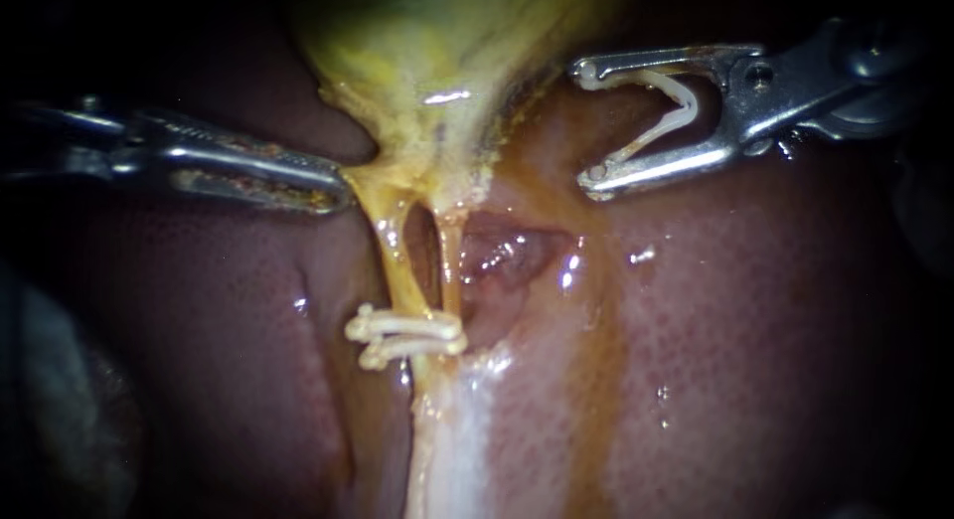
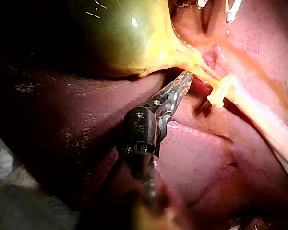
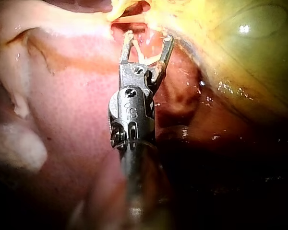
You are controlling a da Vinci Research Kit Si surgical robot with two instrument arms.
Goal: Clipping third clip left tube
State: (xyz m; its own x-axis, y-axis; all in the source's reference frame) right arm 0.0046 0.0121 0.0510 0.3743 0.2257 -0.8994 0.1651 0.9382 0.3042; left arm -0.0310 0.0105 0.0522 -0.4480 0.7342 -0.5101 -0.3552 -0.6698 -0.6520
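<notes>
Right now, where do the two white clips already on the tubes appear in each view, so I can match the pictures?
Endoscope view: the two white clips sit across the yellow tubes, below the gallbladder.
Left wrist view: just ahead of the left instrument, against the tubes.
Right wrist view: at the top edge, left of centre, just beyond the open clip in the right instrument.
Shared landmark: the gallbladder.

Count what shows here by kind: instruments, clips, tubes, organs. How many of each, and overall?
Instruments: 2, left instrument, right instrument
Clips: 3, upper placed clip, lower placed clip, loaded clip in the right instrument's jaws
Tubes: 2, left tube, right tube
Organs: 2, gallbladder, liver
Total: 9
</notes>
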